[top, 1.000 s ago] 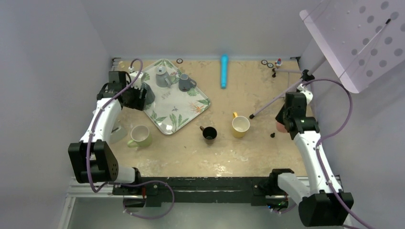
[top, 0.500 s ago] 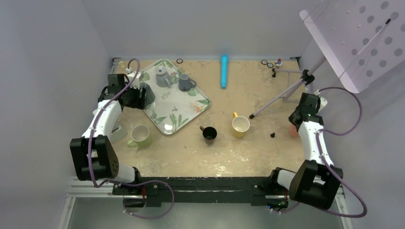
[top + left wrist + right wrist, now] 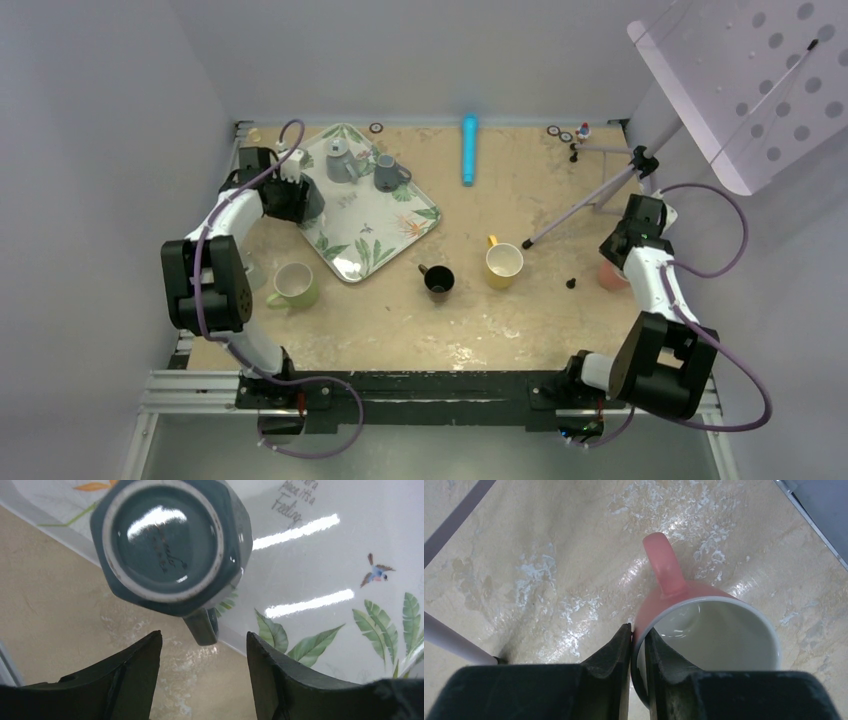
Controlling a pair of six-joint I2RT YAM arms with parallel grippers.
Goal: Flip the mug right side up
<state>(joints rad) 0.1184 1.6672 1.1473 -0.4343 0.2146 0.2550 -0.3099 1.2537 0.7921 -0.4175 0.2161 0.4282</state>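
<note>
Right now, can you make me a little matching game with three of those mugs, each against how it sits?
Things:
1. dark teal ceramic mug
2. pink ceramic mug
3. yellow ceramic mug

States:
A. wall pinched by the right gripper
B. standing free, mouth up
C. base up, just ahead of the open left gripper

Pairs: 1-C, 2-A, 3-B.

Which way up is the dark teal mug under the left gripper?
Upside down: the dark teal mug shows its base and foot ring to the left wrist camera.
</note>
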